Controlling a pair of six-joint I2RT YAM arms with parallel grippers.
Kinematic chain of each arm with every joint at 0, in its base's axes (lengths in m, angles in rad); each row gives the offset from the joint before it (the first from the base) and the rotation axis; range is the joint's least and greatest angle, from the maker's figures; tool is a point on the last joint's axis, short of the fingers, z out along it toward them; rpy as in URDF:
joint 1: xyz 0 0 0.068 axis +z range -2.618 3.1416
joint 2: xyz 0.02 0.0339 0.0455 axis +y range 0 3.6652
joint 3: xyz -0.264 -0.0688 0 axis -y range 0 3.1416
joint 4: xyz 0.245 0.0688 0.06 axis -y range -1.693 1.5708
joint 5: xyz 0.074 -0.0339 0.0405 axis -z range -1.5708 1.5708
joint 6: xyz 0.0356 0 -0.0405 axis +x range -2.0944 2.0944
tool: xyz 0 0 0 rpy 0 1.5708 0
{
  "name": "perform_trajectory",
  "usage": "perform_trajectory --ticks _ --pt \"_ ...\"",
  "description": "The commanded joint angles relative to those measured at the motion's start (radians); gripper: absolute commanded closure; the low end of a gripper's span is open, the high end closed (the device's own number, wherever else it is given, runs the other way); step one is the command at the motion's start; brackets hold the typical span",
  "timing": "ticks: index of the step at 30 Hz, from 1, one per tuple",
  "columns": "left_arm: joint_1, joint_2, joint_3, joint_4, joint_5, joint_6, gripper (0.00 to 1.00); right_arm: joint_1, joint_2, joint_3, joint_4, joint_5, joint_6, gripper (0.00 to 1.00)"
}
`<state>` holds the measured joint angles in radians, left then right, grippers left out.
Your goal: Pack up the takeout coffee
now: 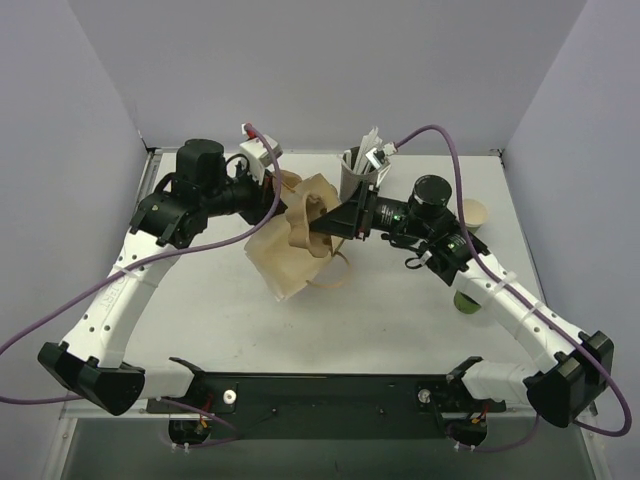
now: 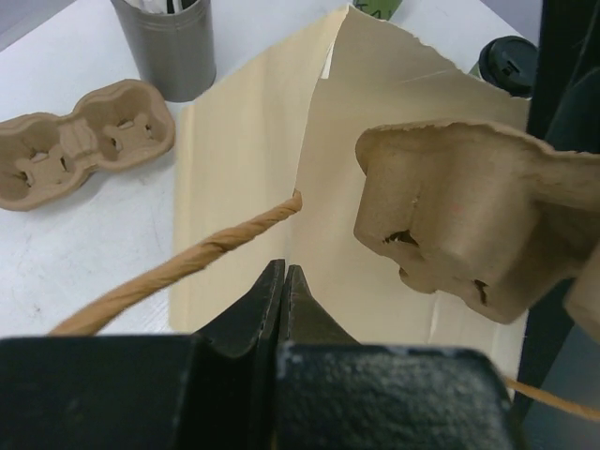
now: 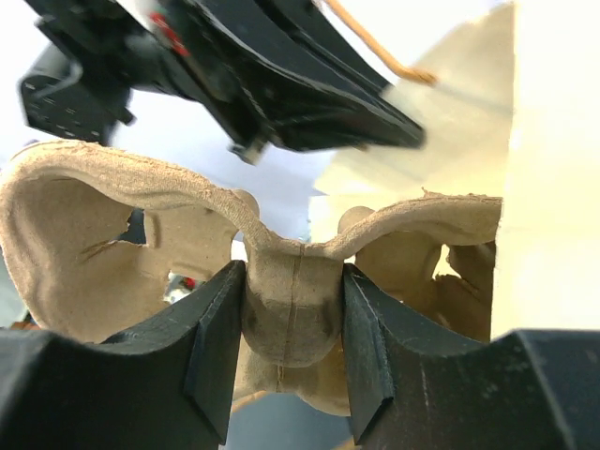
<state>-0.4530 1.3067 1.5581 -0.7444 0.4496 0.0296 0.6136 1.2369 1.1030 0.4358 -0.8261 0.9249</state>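
Left wrist view: pinching the paper bag (image 2: 244, 159) at its rim with the left gripper (image 2: 285, 281) closed flat, holding the mouth open. Clamping a pulp cup carrier (image 3: 112, 244) by its middle ridge in the part-closed right gripper (image 3: 292, 328) at the bag's mouth, likely for loading. Not yet packing the takeout coffee (image 2: 511, 61), lidded, out on the table (image 2: 75, 244) at near right.

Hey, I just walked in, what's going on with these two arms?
The left gripper is pinched shut on the rim of a paper bag, holding its mouth open. The right gripper is clamped on the middle of a cardboard cup carrier, holding it at the bag's opening. The lidded coffee cup stands on the table to the right of the bag, not yet packed.
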Motion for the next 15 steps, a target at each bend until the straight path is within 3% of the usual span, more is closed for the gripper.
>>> perform_trajectory --ticks 1,6,9,15 --pt "0.000 -0.032 0.010 0.099 0.090 -0.051 1.00 -0.011 -0.094 -0.021 -0.184 0.005 -0.196 0.66" --pt "-0.001 -0.018 0.025 0.077 0.147 -0.066 1.00 -0.003 -0.106 -0.011 -0.343 0.086 -0.358 0.66" --pt "-0.015 -0.006 0.042 0.051 0.166 -0.076 1.00 0.030 -0.100 0.044 -0.542 0.143 -0.505 0.66" --pt "-0.087 -0.001 0.048 0.024 0.121 -0.085 1.00 0.129 -0.060 0.078 -0.658 0.330 -0.652 0.68"
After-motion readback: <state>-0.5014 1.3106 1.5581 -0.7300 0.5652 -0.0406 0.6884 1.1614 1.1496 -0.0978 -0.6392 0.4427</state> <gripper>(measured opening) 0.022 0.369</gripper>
